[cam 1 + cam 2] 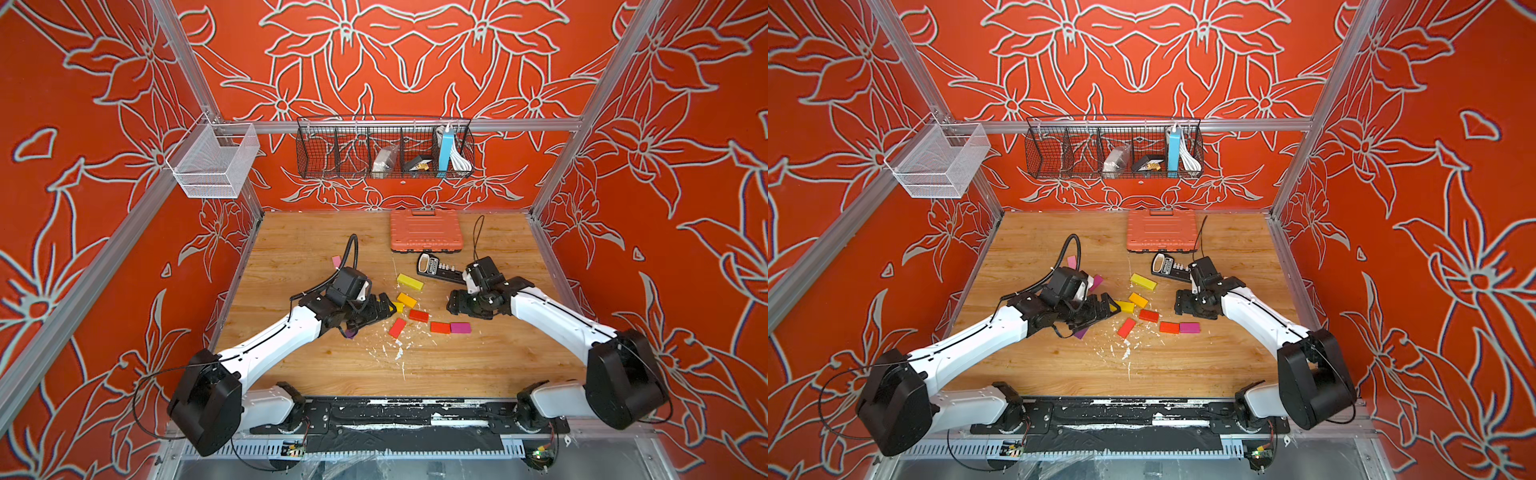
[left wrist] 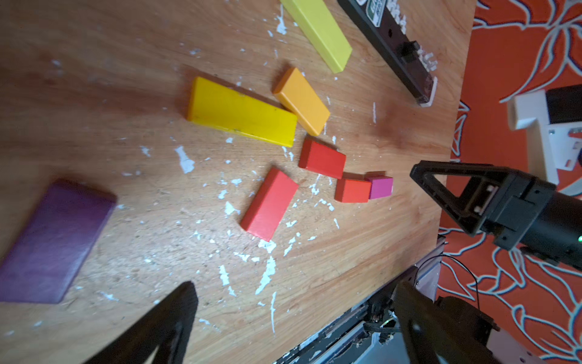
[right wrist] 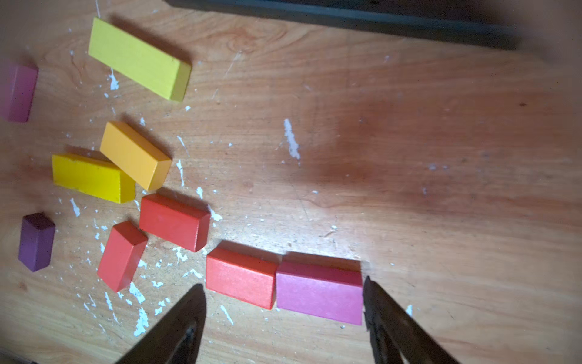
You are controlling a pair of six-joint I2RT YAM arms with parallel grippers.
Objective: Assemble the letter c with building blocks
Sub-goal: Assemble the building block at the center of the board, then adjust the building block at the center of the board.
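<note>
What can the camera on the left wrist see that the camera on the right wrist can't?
Only the left wrist view shows the right tool from outside, the flowery red wall and the white pegs on the black bar. Only the right wrist view shows a dark pink block at its edge. Both show the two yellow blocks, the orange block, three red blocks, the bright pink block and the purple block.

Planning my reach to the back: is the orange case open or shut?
Shut. In both top views the orange case lies flat, lid closed down, handle at its far edge.
</note>
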